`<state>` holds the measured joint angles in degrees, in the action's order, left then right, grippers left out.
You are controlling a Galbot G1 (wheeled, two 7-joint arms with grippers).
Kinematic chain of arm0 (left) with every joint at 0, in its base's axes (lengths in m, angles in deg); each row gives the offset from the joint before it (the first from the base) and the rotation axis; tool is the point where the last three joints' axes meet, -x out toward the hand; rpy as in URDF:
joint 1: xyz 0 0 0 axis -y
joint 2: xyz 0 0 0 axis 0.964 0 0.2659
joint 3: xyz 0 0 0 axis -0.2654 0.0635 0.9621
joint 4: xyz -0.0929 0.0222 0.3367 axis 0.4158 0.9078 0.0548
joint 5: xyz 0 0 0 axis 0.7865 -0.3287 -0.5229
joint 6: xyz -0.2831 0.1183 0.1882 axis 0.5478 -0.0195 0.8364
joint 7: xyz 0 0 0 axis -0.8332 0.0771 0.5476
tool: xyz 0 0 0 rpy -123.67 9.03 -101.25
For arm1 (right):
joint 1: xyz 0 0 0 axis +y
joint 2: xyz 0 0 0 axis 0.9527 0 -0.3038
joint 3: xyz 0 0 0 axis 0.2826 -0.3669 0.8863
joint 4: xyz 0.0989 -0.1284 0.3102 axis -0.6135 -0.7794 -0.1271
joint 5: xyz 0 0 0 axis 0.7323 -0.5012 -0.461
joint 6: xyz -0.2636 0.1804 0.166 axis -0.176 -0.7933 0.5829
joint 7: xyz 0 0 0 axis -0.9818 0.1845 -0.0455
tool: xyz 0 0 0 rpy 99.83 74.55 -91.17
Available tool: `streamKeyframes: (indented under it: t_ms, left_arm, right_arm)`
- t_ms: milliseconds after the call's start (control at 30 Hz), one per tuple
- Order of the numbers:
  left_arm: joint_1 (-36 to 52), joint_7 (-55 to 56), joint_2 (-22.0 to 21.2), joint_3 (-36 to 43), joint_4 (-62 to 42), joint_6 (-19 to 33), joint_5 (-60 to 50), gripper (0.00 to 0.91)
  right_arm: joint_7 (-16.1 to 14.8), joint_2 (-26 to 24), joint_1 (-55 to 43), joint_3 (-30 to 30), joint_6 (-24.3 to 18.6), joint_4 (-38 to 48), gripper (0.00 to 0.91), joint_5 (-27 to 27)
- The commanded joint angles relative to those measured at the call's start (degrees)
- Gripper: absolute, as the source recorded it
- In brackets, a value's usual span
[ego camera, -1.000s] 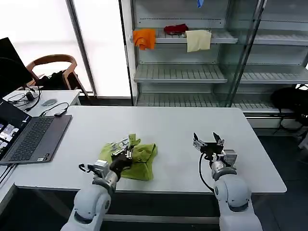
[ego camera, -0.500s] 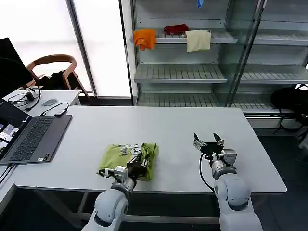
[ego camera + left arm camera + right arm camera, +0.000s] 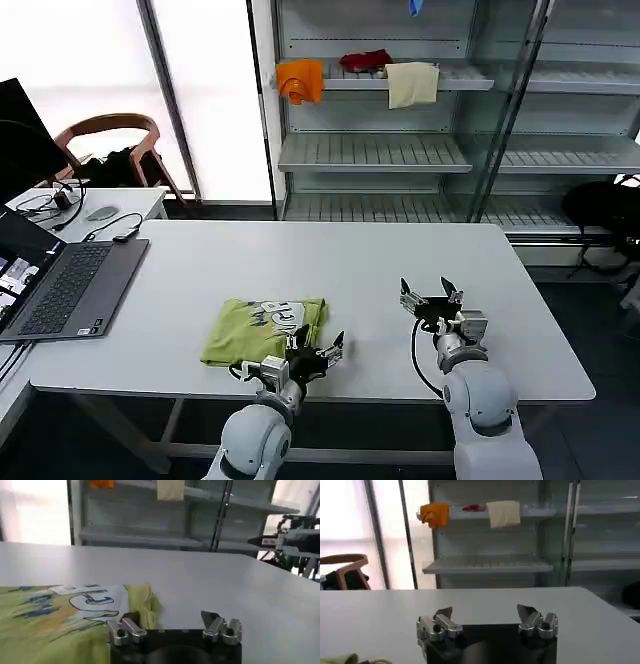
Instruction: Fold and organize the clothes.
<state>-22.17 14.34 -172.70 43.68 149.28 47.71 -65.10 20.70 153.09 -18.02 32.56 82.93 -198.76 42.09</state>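
Beside the open left gripper (image 3: pixel 318 354) lies the T-shirt (image 3: pixel 262 329).

White counter (image 3: pixel 300 260) in the foreground, open laptop (image 3: pixel 60 285) on its left end, wooden chair (image 3: pixel 110 135) far left by bright windows (image 3: pixel 90 60), grey metal shelving (image 3: pixel 400 150) along the far wall, orange (image 3: pixel 300 78), red (image 3: pixel 366 60) and cream (image 3: pixel 412 83) cloths on a shelf
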Motion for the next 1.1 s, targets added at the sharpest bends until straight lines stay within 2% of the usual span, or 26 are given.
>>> streamKeyframes:
  t_ms: [33, 133, 267, 333, 433, 767, 1100]
  left_arm:
    - [-0.2, 0.0, 2.9, -5.5, 9.1, 1.2, 6.5, 0.907]
    - [-0.5, -1.3, 7.5, -15.9, 13.2, -0.1, 9.8, 0.907]
    - [-1.2, -4.4, 13.3, -27.9, 8.6, -0.3, 11.8, 0.907]
    - [-1.3, -4.3, 16.2, -30.7, 5.8, -1.7, 12.4, 0.907]
    - [-1.3, -3.6, 18.1, -31.3, 3.5, -3.3, 14.1, 0.907]
    - [-2.5, -4.4, 12.8, -25.6, 1.7, -2.9, 11.8, 0.907]
    - [-3.4, -3.8, 11.3, -22.7, -1.9, -0.4, 7.5, 0.907]
  right_arm:
    - [0.0, -0.1, -0.1, 0.0, 0.0, 0.0, 0.907, 0.0]
    - [0.0, -0.3, -0.2, 0.3, 0.1, -0.2, 0.907, -0.1]
    - [0.0, -0.7, -0.2, 0.3, 0.1, -0.2, 0.907, -0.1]
    - [0.0, -0.5, -0.2, 0.1, 0.1, 0.1, 0.907, 0.0]
    - [0.1, -0.2, -0.4, -0.4, 0.0, 0.5, 0.907, 0.3]
    - [0.2, 0.0, 0.0, -0.7, 0.2, -0.2, 0.907, 1.0]
    - [0.2, -0.2, 0.5, -0.4, 0.2, -0.5, 0.907, 1.4]
